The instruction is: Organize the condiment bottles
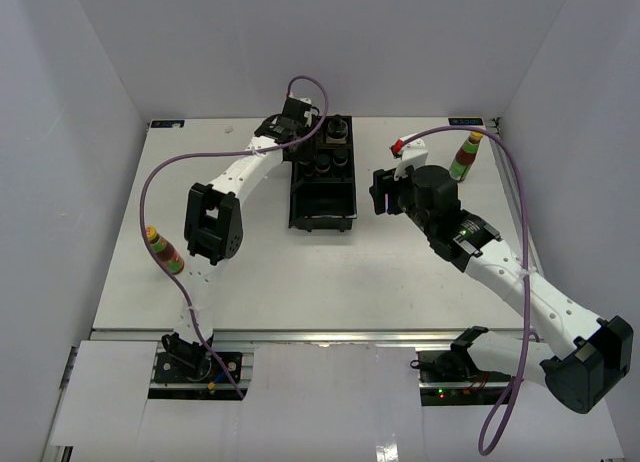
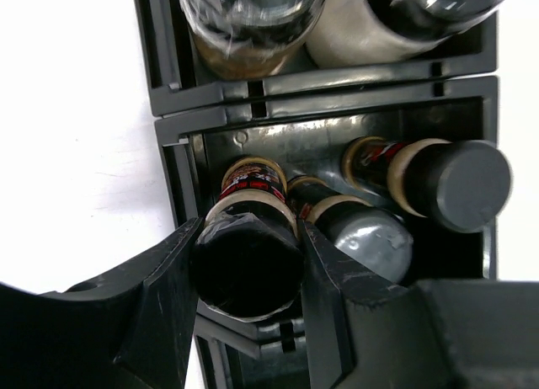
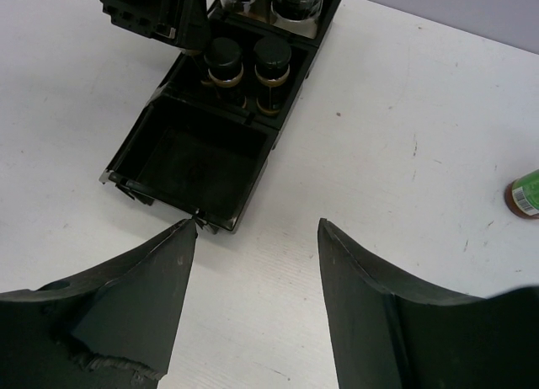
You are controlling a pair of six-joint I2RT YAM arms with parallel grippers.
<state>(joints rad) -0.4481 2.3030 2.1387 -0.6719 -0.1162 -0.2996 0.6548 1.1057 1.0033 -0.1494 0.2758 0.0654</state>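
The long black tray (image 1: 322, 207) lies at the back centre of the table. My left gripper (image 1: 303, 140) is over its middle compartment, shut on the black cap of a short jar (image 2: 246, 263) that stands in that compartment. Two more black-capped jars (image 2: 455, 184) lean beside it. Two wider jars (image 2: 253, 18) fill the far compartment. One slim sauce bottle (image 1: 465, 155) stands at the back right and also shows in the right wrist view (image 3: 524, 194). The other sauce bottle (image 1: 165, 250) stands at the left. My right gripper (image 3: 257, 225) is open and empty above the table by the tray's near corner.
The tray's near compartment (image 3: 202, 162) holds nothing. White walls close in the table on the left, back and right. The left arm's elbow (image 1: 212, 222) hangs near the left sauce bottle.
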